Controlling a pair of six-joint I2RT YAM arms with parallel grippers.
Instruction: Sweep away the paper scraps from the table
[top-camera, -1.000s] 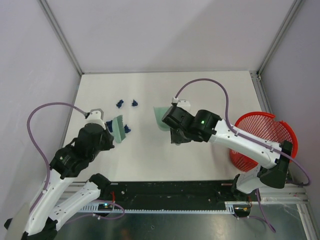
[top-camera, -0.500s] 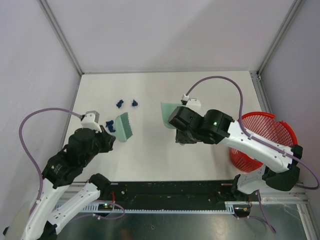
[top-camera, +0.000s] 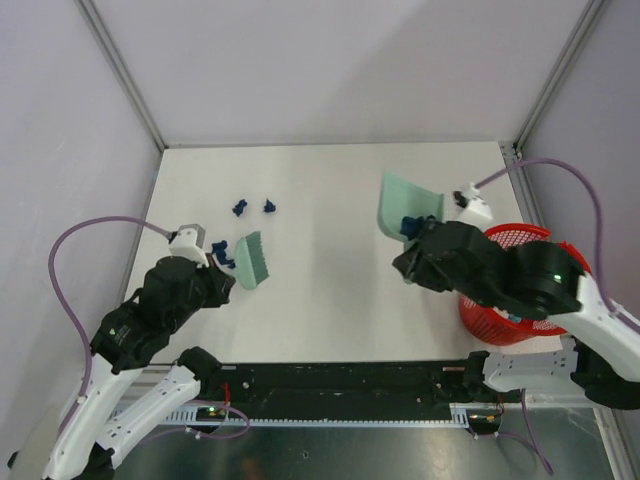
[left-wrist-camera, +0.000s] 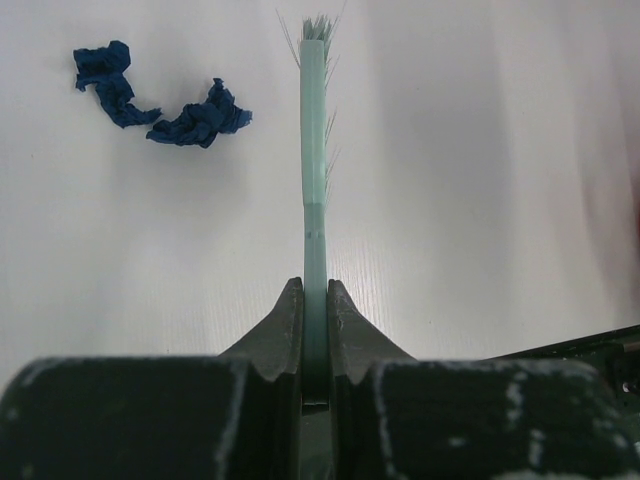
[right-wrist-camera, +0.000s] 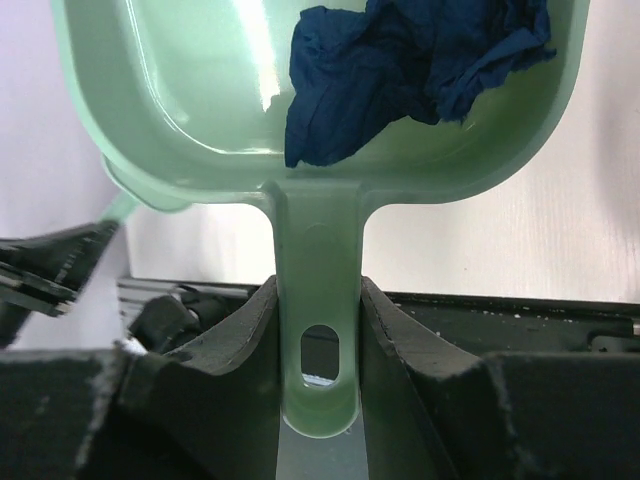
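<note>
Right jaws grip the dustpan (right-wrist-camera: 200, 120) handle with paper scraps (right-wrist-camera: 400, 70) inside, so keep it level until it is over the red basket (top-camera: 520, 232), then tip slowly; left jaws pinch the brush (top-camera: 250, 262) beside more paper scraps (left-wrist-camera: 200, 118) on the desk (top-camera: 320, 290).

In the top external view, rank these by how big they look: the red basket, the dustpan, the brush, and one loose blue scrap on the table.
1. red basket, even with the right arm covering part of it
2. dustpan, held up nearer the camera, so possibly flattered
3. brush
4. paper scrap, by far the smallest
</note>
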